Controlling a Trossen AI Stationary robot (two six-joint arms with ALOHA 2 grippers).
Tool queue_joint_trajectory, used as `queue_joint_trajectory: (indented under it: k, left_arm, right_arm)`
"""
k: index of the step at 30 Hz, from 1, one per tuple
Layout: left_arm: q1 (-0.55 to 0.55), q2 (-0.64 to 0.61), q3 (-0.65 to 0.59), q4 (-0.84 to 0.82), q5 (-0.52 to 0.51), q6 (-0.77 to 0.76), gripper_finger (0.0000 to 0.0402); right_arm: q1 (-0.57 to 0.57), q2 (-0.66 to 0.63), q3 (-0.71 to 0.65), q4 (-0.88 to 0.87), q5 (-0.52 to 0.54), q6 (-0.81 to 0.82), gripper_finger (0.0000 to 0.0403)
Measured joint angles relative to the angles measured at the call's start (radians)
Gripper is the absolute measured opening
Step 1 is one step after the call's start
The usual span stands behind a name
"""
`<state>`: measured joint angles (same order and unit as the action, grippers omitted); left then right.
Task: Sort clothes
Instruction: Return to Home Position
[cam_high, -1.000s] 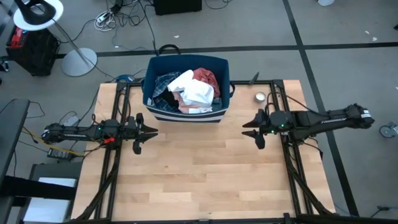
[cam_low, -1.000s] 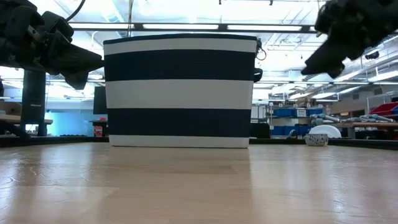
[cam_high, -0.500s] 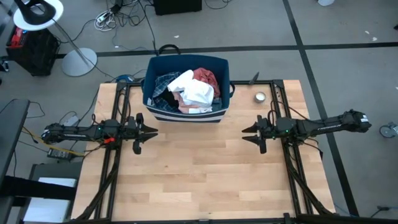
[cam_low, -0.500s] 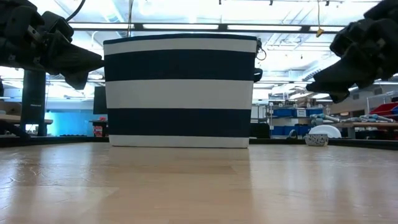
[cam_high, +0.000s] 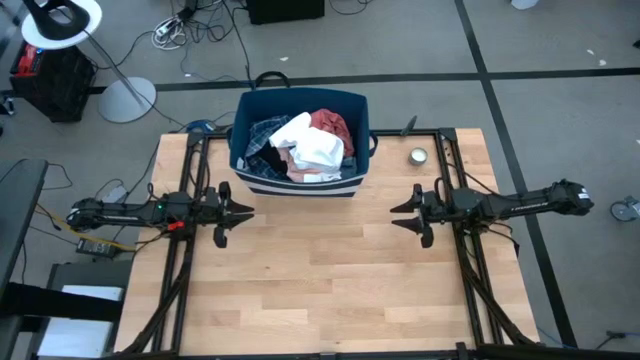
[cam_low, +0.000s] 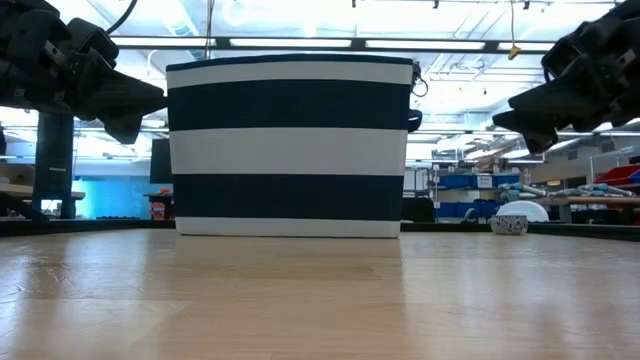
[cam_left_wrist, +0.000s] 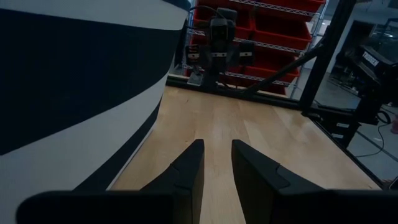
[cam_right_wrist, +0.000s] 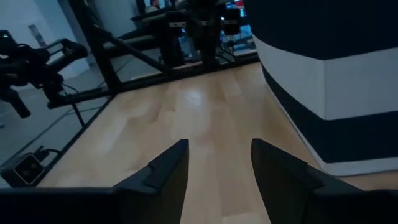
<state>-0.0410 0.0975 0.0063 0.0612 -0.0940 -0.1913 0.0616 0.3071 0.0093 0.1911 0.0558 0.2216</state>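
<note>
The clothes lie heaped in the dark blue striped bin (cam_high: 298, 182) at the table's far middle: a blue plaid shirt (cam_high: 262, 135), a white piece (cam_high: 318, 148), a coral-red piece (cam_high: 331, 124) and a pale pink piece (cam_high: 316, 176). They rest on one another and rise to the bin's rim. My left gripper (cam_high: 246, 212) hovers left of the bin's near corner, narrowly open and empty (cam_left_wrist: 217, 149). My right gripper (cam_high: 397, 215) hovers right of the bin, open and empty (cam_right_wrist: 219, 152). Both point toward the table's middle, above the wood.
A small round metal tin (cam_high: 418, 156) stands at the far right of the table, behind my right arm. The bin's striped wall (cam_low: 290, 145) fills the middle of the low view. Bare wood (cam_high: 320, 270) spreads from the grippers to the near edge.
My right gripper has gone down and a little toward the table's near edge, tipping from a downward slant to nearly level. The clothes and the bin have kept still.
</note>
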Motion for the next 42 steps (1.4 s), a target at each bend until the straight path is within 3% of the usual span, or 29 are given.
queue_joint_trajectory:
  k: [20, 29, 38, 42]
  left_arm:
    - [0.0, 0.0, 0.0, 0.0, 0.0, 0.0, 0.0087]
    - [0.0, 0.0, 0.0, 0.0, 0.0, 0.0, 0.0087]
    - [0.0, 0.0, 0.0, 0.0, 0.0, 0.0, 0.0087]
    - [0.0, 0.0, 0.0, 0.0, 0.0, 0.0, 0.0087]
  right_arm:
    - [0.0, -0.196, -0.001, -0.015, -0.021, -0.022, 0.0177]
    - [0.0, -0.3, -0.002, -0.086, 0.063, 0.041, 0.0177]
    - [0.0, -0.305, -0.002, -0.094, 0.036, 0.057, 0.0177]
    - [0.0, -0.305, -0.002, -0.122, 0.107, 0.049, 0.0177]
